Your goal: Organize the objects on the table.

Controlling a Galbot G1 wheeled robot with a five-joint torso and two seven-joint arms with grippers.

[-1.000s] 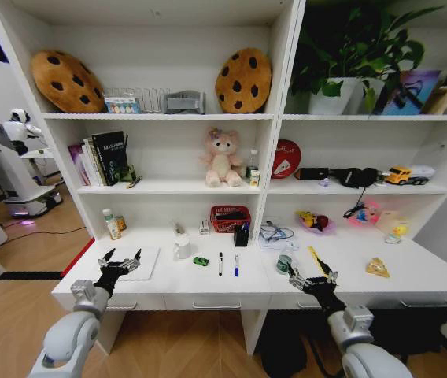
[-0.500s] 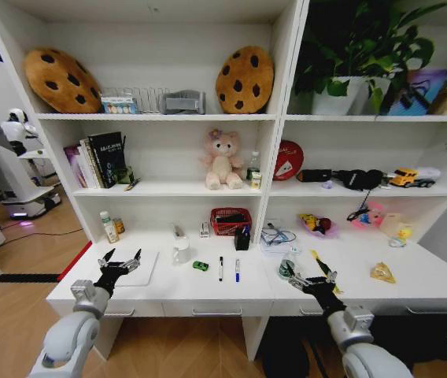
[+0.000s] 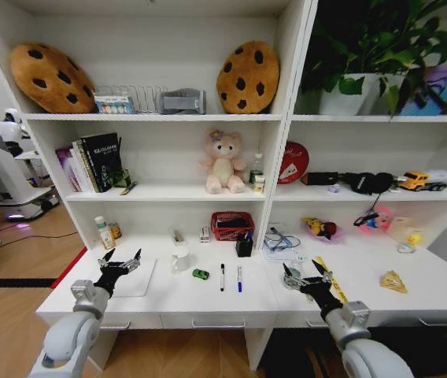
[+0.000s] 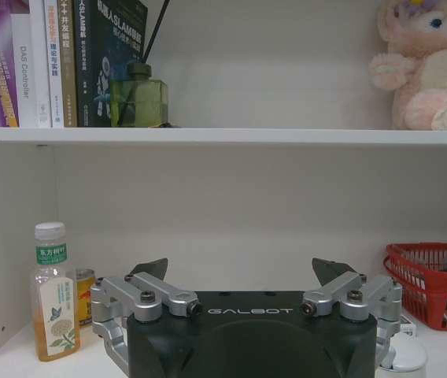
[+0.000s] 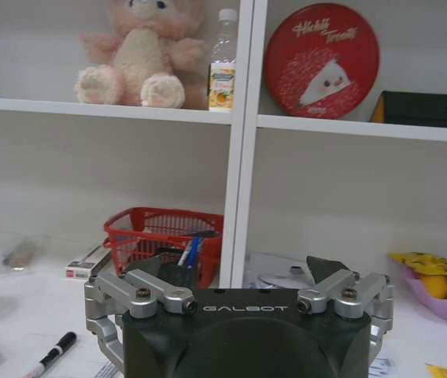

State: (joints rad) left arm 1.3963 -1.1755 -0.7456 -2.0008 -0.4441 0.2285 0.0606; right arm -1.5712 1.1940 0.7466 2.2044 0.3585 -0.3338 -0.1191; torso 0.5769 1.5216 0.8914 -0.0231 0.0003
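Bright, even indoor light, soft shadows.
Head view bows the shelf unit (image 3: 278, 118) outward toward the edges; beneath its boards lie faint shadows; wrist views look sharp.

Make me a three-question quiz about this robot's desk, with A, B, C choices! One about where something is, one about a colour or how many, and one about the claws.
1. Where is the tiny green toy car?
A. on the white desk top
B. in the red wire basket
C. on a shelf

2. How many loose pens lie side by side on the desk?
A. five
B. none
C. two

3. How are the two claws?
A. both open
B. both shut on pens
C. one holding a cup

Answers:
1 A: the tiny green toy car sits on the white desk.
2 C: two loose pens lie parallel.
3 A: the left claw and right claw hover spread, empty.
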